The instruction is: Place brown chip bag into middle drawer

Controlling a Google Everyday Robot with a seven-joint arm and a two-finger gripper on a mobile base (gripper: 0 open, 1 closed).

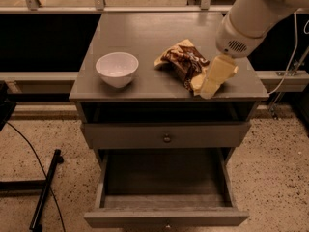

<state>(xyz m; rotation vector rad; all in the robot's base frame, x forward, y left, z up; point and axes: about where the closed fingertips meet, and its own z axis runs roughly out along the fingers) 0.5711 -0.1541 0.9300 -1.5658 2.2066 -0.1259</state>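
Observation:
The brown chip bag (181, 62) lies crinkled on the grey cabinet top (145, 33), right of centre. My gripper (212, 83), cream-coloured on a white arm, hangs over the bag's near right end at the top's front right corner and hides that end. I cannot tell whether it touches the bag. The middle drawer (166, 217), the lower grey box, is pulled out and open below, with nothing visible inside it.
A white bowl (117, 69) stands on the cabinet top to the left of the bag. The upper drawer with a round knob (166, 135) is closed. A black cable and stand (43, 187) lie on the speckled floor at the left.

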